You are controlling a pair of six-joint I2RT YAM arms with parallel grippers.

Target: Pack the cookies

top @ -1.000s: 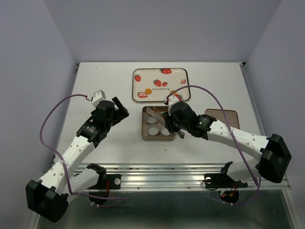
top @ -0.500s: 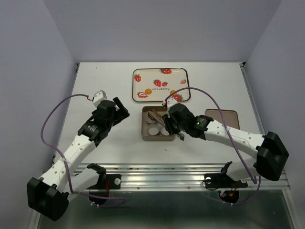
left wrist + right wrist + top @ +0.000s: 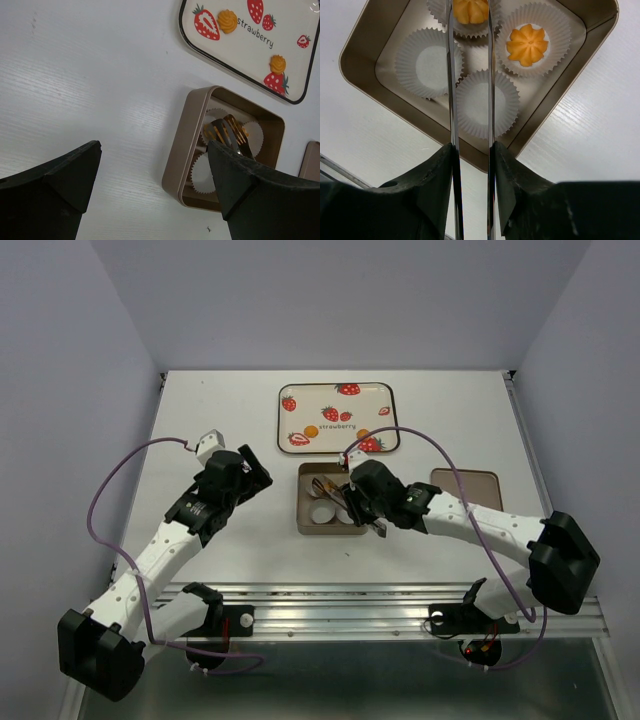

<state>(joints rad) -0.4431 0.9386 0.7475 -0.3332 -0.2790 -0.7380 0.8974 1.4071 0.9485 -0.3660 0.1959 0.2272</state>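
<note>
A tan square box [image 3: 365, 75] holds several white paper cups. One cookie [image 3: 527, 45] lies in a cup. My right gripper [image 3: 471, 150] is shut on metal tongs [image 3: 451, 100], and a second cookie [image 3: 470, 11] sits between the tong tips over another cup. Two cups [image 3: 432, 64] are empty. Two more cookies [image 3: 227, 21] [image 3: 278, 64] lie on the strawberry tray [image 3: 295, 100]. My left gripper [image 3: 152, 150] is open and empty above the table, left of the box [image 3: 187, 135]. In the top view the right gripper [image 3: 362, 508] is over the box [image 3: 303, 502].
The strawberry tray [image 3: 337, 390] lies just behind the box. A brown lid [image 3: 478, 483] lies flat to the right of the box, partly under the right arm. A purple cable loops from each arm.
The right arm has moved slightly down, carrying the tongs lower over the box. The left arm has barely moved.
</note>
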